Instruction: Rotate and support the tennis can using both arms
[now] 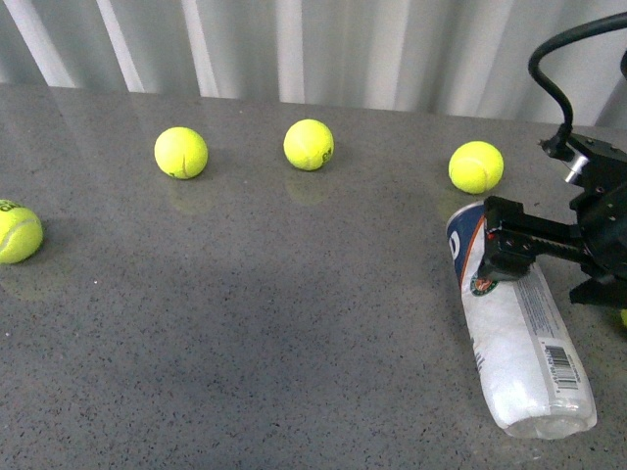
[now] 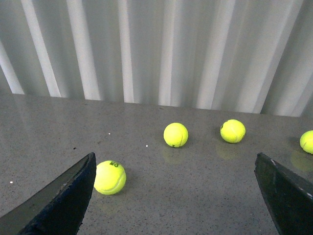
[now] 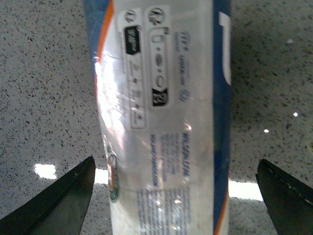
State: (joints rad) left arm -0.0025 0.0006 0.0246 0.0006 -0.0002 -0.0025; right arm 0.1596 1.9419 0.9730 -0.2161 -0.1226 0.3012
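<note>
The tennis can (image 1: 519, 333) lies on its side at the right of the grey table, a clear tube with a blue-and-white label, an orange stripe and a barcode near its near end. My right gripper (image 1: 495, 243) is open and reaches in from the right over the can's far part. In the right wrist view the can (image 3: 161, 98) lies between the spread fingers (image 3: 68, 200) without touching them, and the gripper (image 3: 175, 164) straddles it. My left gripper (image 2: 175, 161) is open and empty above bare table. It does not show in the front view.
Several loose yellow-green tennis balls lie on the table (image 1: 294, 323): one at the left edge (image 1: 18, 233), two at the back (image 1: 181, 153) (image 1: 309, 144) and one just beyond the can (image 1: 476, 166). A white corrugated wall (image 1: 294, 39) stands behind. A black cable (image 1: 549, 73) loops above the right arm.
</note>
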